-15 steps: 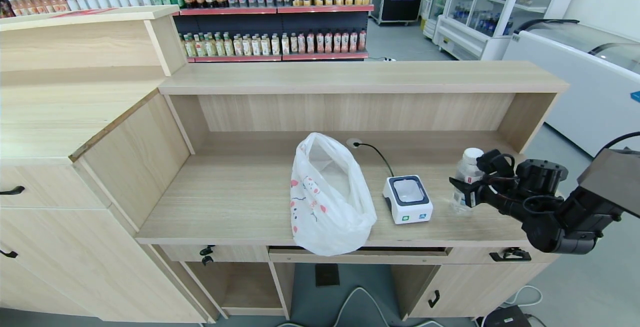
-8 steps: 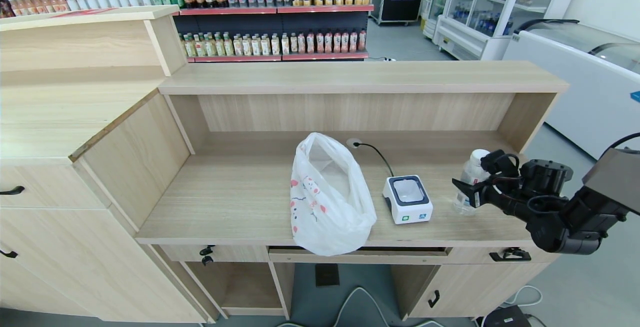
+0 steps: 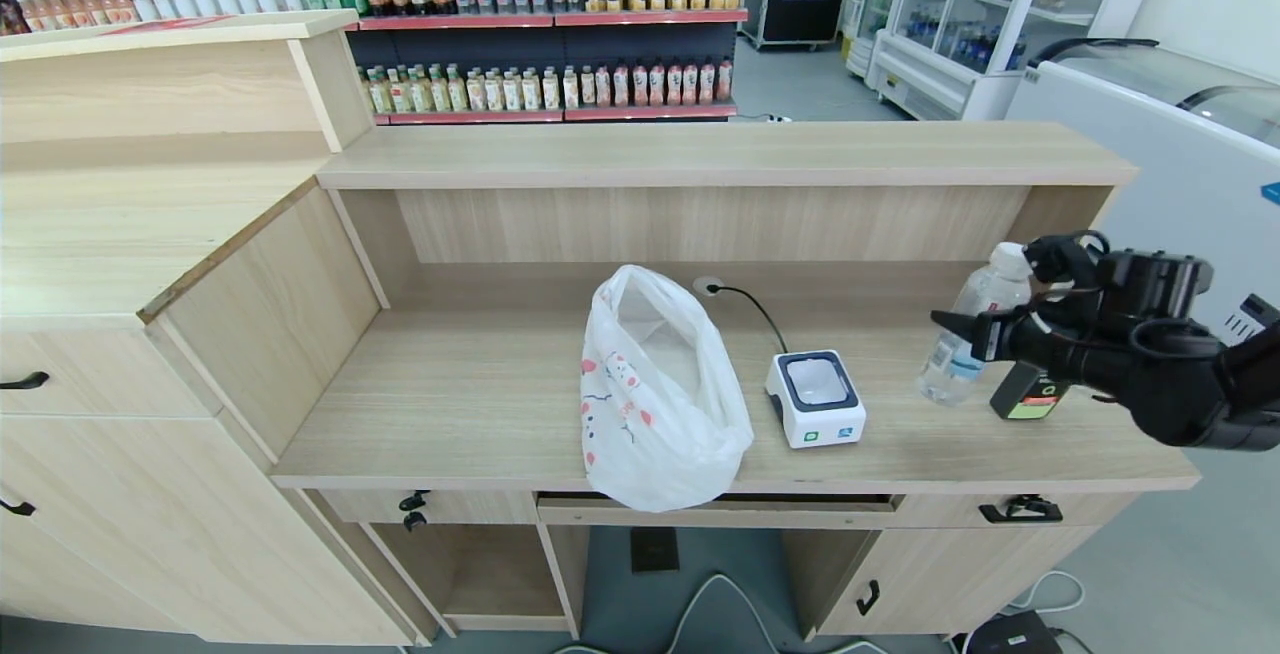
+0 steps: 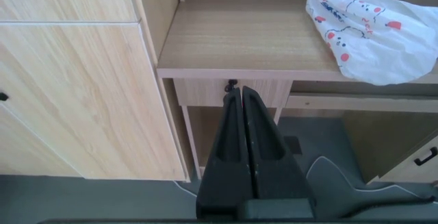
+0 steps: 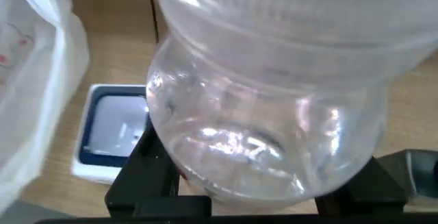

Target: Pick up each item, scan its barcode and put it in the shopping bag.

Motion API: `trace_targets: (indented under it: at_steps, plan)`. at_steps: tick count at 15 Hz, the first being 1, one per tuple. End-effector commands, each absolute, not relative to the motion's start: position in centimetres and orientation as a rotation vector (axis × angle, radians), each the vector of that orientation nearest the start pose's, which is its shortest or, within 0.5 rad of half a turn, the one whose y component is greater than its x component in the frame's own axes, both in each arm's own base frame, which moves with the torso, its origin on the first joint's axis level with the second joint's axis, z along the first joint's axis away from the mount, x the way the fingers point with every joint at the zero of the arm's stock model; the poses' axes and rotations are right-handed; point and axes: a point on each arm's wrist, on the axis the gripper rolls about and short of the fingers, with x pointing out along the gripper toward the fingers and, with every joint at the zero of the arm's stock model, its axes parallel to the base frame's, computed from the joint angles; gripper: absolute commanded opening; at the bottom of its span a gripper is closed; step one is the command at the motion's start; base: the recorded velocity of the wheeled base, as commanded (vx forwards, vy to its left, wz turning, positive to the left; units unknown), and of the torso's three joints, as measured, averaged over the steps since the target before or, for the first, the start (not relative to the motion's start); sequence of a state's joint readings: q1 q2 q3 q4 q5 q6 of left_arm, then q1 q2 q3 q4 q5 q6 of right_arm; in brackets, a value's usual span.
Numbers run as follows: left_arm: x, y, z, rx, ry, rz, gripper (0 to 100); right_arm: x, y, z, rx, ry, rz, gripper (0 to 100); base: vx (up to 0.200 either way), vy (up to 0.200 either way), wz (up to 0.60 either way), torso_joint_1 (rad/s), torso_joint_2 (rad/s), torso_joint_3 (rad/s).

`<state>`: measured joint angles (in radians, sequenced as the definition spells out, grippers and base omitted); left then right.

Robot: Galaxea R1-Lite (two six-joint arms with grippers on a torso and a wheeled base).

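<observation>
Wooden counter point(image 3: 480, 394) lies below the right pincer point(image 3: 968, 332). Red drink shelves point(image 3: 550, 19) stand far beyond the pincer, off to its left. Glass fridges point(image 3: 985, 9) far behind it. Probably a chest freezer point(image 3: 1150, 159) just past it.

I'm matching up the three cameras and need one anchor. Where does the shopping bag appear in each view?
Head view: shopping bag at mid-counter, left of the scanner.
Left wrist view: bag on the counter's front edge, beyond the shut left gripper.
Right wrist view: bag's side next to the scanner, past the water bottle.
Shared landmark: the wooden counter under the bag.
</observation>
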<state>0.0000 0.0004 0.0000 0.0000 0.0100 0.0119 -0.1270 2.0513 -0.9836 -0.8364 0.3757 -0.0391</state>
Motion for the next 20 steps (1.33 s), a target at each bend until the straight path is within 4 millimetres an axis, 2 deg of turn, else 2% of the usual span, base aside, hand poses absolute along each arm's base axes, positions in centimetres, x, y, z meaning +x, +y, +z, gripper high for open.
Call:
trace_targets:
  at_steps: [1,2,3,8,12,17,19,20]
  plan:
    - [-2.3,0.0,7.5,0.012,0.0,0.011,0,33.6,-3.2,21.7,0.182,0.138,0.266,0,0.0,0.0,0.0,0.0,0.0,0.0]
    - [-2.3,0.0,7.5,0.012,0.0,0.011,0,32.6,-2.8,22.9,0.222,0.137,0.295,0,0.0,0.0,0.0,0.0,0.0,0.0]
    - [-2.3,0.0,7.5,0.012,0.0,0.011,0,30.7,-2.1,24.7,0.29,0.128,0.374,0,0.0,0.0,0.0,0.0,0.0,0.0]
    - [-2.3,0.0,7.5,0.012,0.0,0.011,0,26.2,1.1,28.9,0.412,0.116,0.773,0,0.0,0.0,0.0,0.0,0.0,0.0]
    - [-2.3,0.0,7.5,0.012,0.0,0.011,0,25.2,3.5,29.5,0.399,0.125,0.902,0,0.0,0.0,0.0,0.0,0.0,0.0]
    - [-2.3,0.0,7.5,0.012,0.0,0.011,0,24.4,5.0,28.8,0.408,0.162,0.962,0,0.0,0.0,0.0,0.0,0.0,0.0]
    - [-2.3,0.0,7.5,0.012,0.0,0.011,0,23.8,6.0,28.6,0.426,0.19,1.006,0,0.0,0.0,0.0,0.0,0.0,0.0]
    - [-2.3,0.0,7.5,0.012,0.0,0.011,0,22.9,7.2,28.9,0.483,0.233,1.075,0,0.0,0.0,0.0,0.0,0.0,0.0]
